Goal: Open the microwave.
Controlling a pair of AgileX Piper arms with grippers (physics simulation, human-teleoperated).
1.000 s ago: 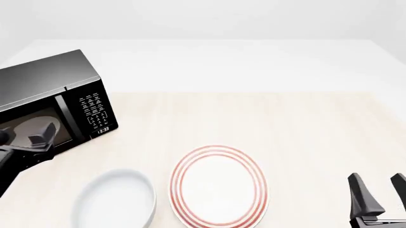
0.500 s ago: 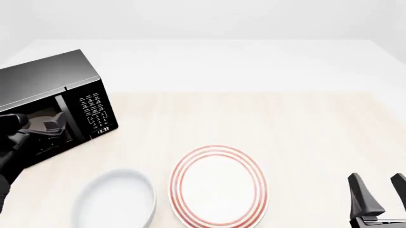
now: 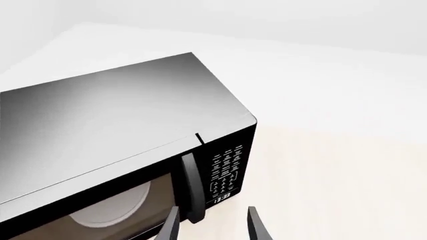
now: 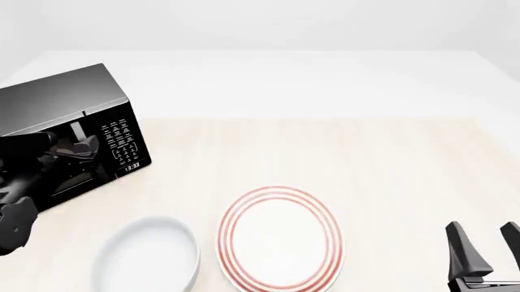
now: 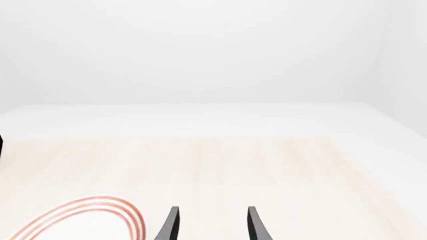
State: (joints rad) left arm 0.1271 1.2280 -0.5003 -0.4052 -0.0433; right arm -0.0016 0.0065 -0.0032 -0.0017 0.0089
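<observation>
The microwave (image 4: 81, 106) is a glossy black box at the table's left, angled, with its door flush against the body. Its vertical bar handle (image 3: 191, 185) runs beside the white-marked keypad (image 3: 227, 171), and the clock reads 13:33. My left gripper (image 4: 80, 148) hovers in front of the door at the handle. In the left wrist view this gripper (image 3: 212, 227) is open, and the handle's lower end lies between its fingers, closer to one finger (image 3: 171, 227). My right gripper (image 4: 483, 231) stands open and holds nothing near the table's front right corner.
A white bowl (image 4: 148, 255) sits at the front left, just below the microwave. A red-ringed white plate (image 4: 281, 237) lies beside it at front centre, and its rim (image 5: 100, 207) shows in the right wrist view. Light wood table (image 4: 366, 158) stretches to the right.
My left gripper has moved up and to the right across the door, from its lower left to the handle. The right arm has stayed still.
</observation>
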